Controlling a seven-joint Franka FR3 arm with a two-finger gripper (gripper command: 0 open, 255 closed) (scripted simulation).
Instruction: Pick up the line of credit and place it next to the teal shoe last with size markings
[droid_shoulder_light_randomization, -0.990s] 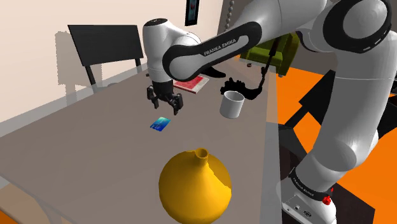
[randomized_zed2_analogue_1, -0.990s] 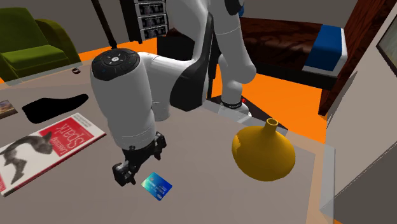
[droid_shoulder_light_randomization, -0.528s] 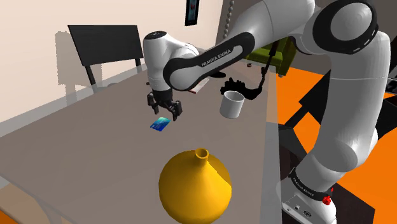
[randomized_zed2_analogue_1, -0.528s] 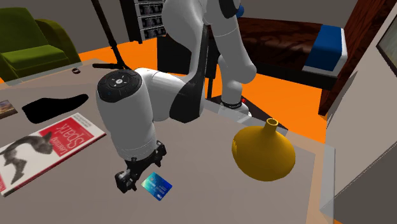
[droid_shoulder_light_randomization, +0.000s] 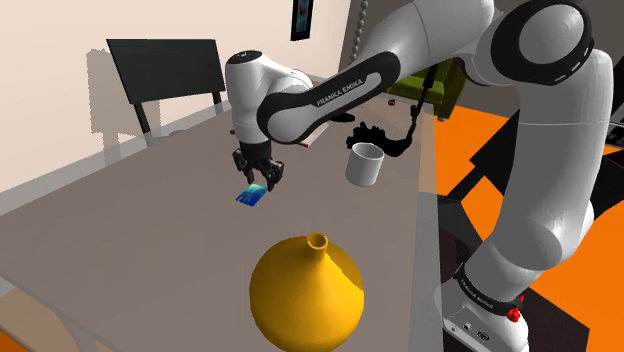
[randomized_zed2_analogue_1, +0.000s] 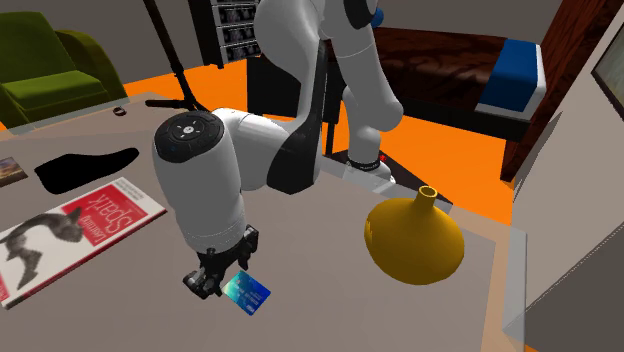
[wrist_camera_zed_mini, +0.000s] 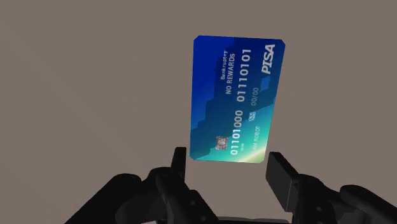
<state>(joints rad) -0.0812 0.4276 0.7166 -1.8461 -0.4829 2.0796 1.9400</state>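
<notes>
The blue credit card (wrist_camera_zed_mini: 235, 98) lies flat on the grey-brown table (droid_shoulder_light_randomization: 120, 240). My gripper (wrist_camera_zed_mini: 228, 167) is down at the card's near short end, its two black fingers closed in against the card's long edges. From the shoulder, the gripper (droid_shoulder_light_randomization: 257, 178) stands right over the card (droid_shoulder_light_randomization: 252, 195). The second exterior view has the gripper (randomized_zed2_analogue_1: 212, 280) touching the card (randomized_zed2_analogue_1: 247, 293) near the table's front. The shoe last (randomized_zed2_analogue_1: 85, 165) is drawn black and lies at the far left of the table; in the shoulder view the shoe last (droid_shoulder_light_randomization: 380, 135) lies behind the mug.
A yellow vase (droid_shoulder_light_randomization: 305, 295) stands near the stand, close to the card. A white mug (droid_shoulder_light_randomization: 365, 163) sits by the table's edge. A red magazine (randomized_zed2_analogue_1: 75, 235) lies between the shoe last and the card. A dark chair (droid_shoulder_light_randomization: 165, 65) stands behind the table.
The gripper has come down onto the card, and its fingers have closed from wide apart to the card's width. The card has not moved.
</notes>
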